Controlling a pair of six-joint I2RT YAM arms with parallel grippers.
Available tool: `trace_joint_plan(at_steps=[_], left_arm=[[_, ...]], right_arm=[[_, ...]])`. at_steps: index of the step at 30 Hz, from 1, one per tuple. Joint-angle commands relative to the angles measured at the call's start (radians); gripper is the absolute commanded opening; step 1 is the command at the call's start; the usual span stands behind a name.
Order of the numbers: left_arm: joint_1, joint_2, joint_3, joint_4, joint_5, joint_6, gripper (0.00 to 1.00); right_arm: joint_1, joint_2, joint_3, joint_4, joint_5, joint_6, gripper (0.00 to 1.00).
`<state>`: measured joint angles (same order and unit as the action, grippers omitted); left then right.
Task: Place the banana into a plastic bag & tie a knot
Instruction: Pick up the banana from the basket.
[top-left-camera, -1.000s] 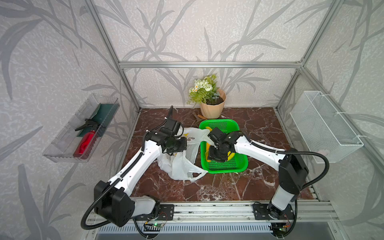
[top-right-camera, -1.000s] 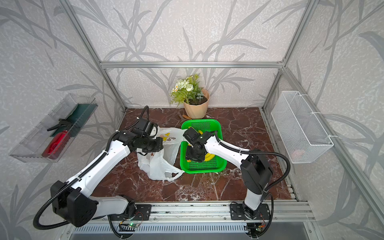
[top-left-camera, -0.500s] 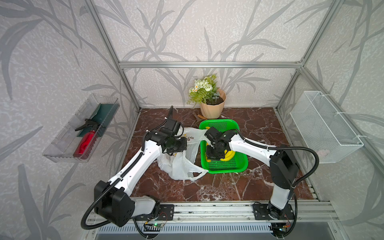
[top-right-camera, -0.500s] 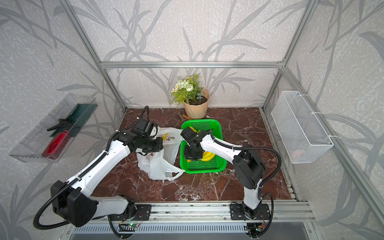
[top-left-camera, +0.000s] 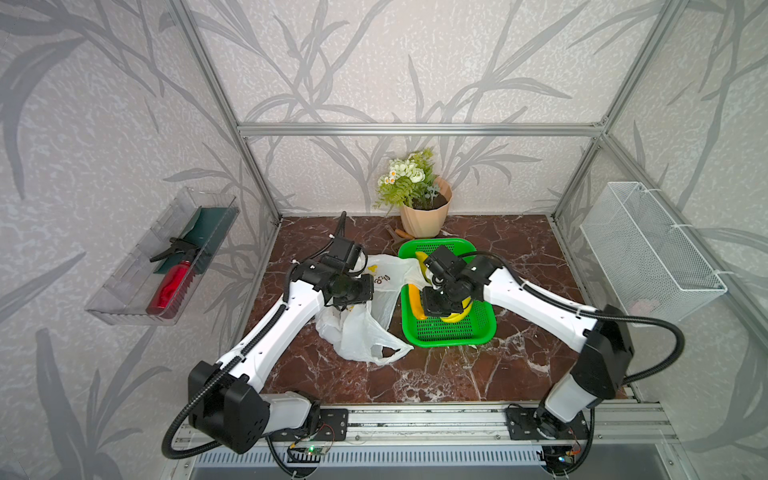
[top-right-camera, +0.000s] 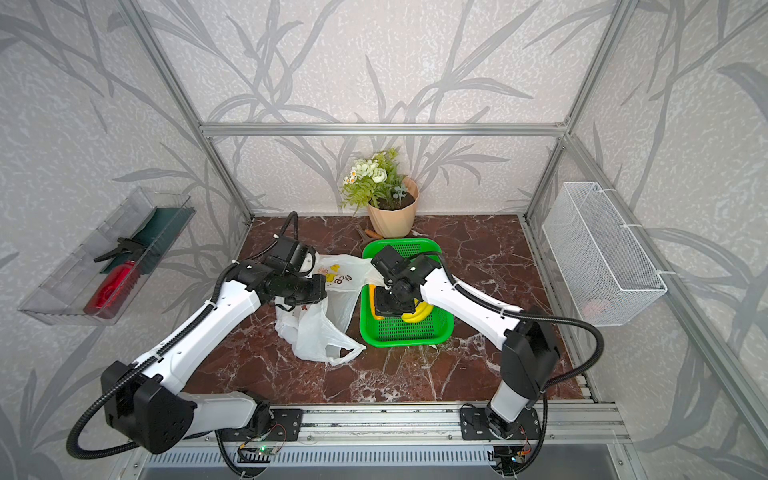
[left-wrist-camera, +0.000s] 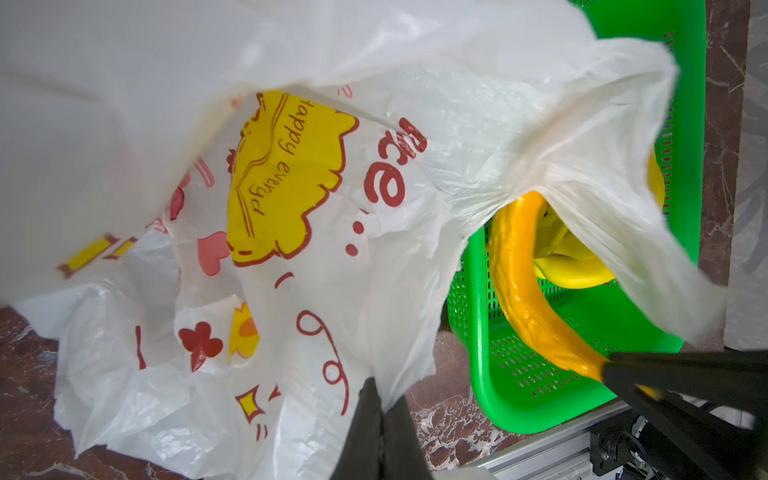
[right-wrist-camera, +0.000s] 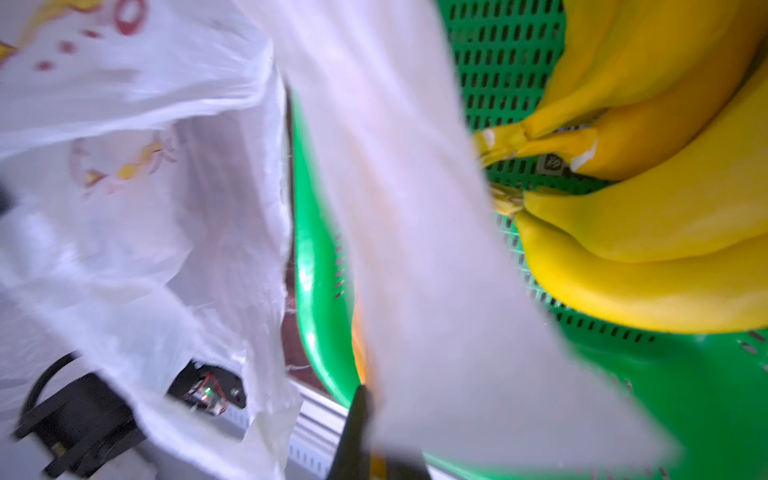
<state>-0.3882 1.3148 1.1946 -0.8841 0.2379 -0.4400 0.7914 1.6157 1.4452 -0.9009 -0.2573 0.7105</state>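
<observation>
plastic bag (top-left-camera: 357, 332) slumps on tabletop (top-left-camera: 415, 374), left of green basket (top-left-camera: 449, 343): limp, slippery film, best held at the rim. banana bunch (right-wrist-camera: 644, 249) in basket: firm, heavier. left tool (left-wrist-camera: 380, 415) pinches bag edge; right tool (right-wrist-camera: 365, 415) closed on orange-yellow banana by bag flap.

plastic bag (top-left-camera: 361, 332): white, semi-see-through, yellow-red prints, crumpled, mouth open, handles untied, mid marble table (top-left-camera: 519, 374), flap draped over green basket (top-left-camera: 449, 343) rim. banana (left-wrist-camera: 519, 282): orange-yellow, curved, held up over basket by right tool.
</observation>
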Motion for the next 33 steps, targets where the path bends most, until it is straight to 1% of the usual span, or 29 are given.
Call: trace_joint_plan(at_steps=[1,3,5,13,16,19,23,28,30,33], left_arm=[[0.002,0.0,0.039,-0.023,-0.003,0.027,0.0],[0.002,0.006,0.045,-0.028,-0.005,0.037,0.0],[0.002,0.016,0.055,-0.033,-0.007,0.049,0.0],[0.002,0.032,0.097,-0.059,-0.011,0.068,0.0],[0.002,0.035,0.117,-0.084,-0.016,0.082,0.0],[0.002,0.038,0.135,-0.104,-0.022,0.09,0.0],[0.002,0.041,0.137,-0.114,-0.025,0.099,0.0],[0.002,0.055,0.155,-0.128,-0.032,0.116,0.0],[0.002,0.06,0.159,-0.127,-0.032,0.119,0.0],[0.003,0.065,0.158,-0.118,-0.029,0.116,0.0]], right_arm=[[-0.009,-0.031,0.017,-0.089,-0.177,-0.066,0.0],[-0.009,-0.033,0.025,-0.139,-0.269,-0.11,0.0],[-0.009,-0.055,0.023,-0.189,-0.32,-0.126,0.0],[-0.009,-0.149,-0.032,-0.367,-0.387,-0.199,0.0],[-0.013,-0.19,-0.057,-0.429,-0.373,-0.221,0.0],[-0.041,-0.236,-0.068,-0.495,-0.36,-0.256,0.0],[-0.049,-0.265,0.029,-0.593,-0.309,-0.329,0.0],[-0.053,-0.302,0.14,-0.703,-0.227,-0.369,0.0],[-0.054,-0.31,0.175,-0.709,-0.21,-0.364,0.0],[-0.054,-0.317,0.195,-0.65,-0.217,-0.337,0.0]])
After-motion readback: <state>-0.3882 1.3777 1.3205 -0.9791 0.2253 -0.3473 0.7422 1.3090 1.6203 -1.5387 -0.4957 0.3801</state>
